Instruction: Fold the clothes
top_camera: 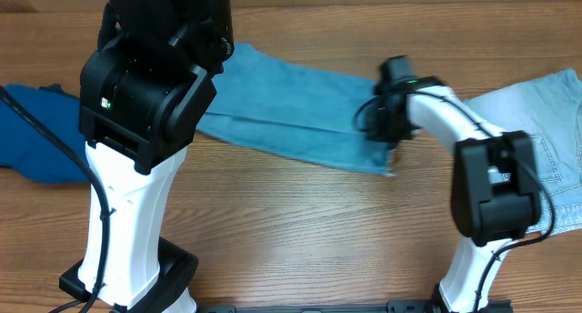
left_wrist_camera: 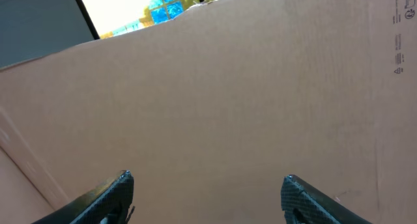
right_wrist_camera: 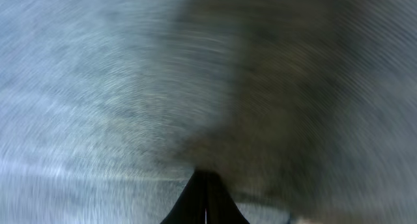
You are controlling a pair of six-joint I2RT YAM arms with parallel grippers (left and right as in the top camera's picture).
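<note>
Found clenched tight at the right gripper [top_camera: 389, 136], tips planted on the hem end of the light-blue jeans leg [top_camera: 291, 108]; cannot confirm cloth nipped between them (wrist view too blurred). Found spread wide and gripping nothing at the left gripper [left_wrist_camera: 208, 185], only a cardboard wall [left_wrist_camera: 228, 107] ahead, no garment near. Ahead of the right jaws, away from the hem: leg lying flat along the table [top_camera: 300, 222]; paler denim [top_camera: 546, 131] behind them, dark blue garment [top_camera: 36, 136] well beyond the leg's far end. Judged soft, limp, fairly heavy for cloth, unlikely to slip, prone to sag and drag. Recommend pinching at the hem corners, both layers together, and lifting low.
</note>
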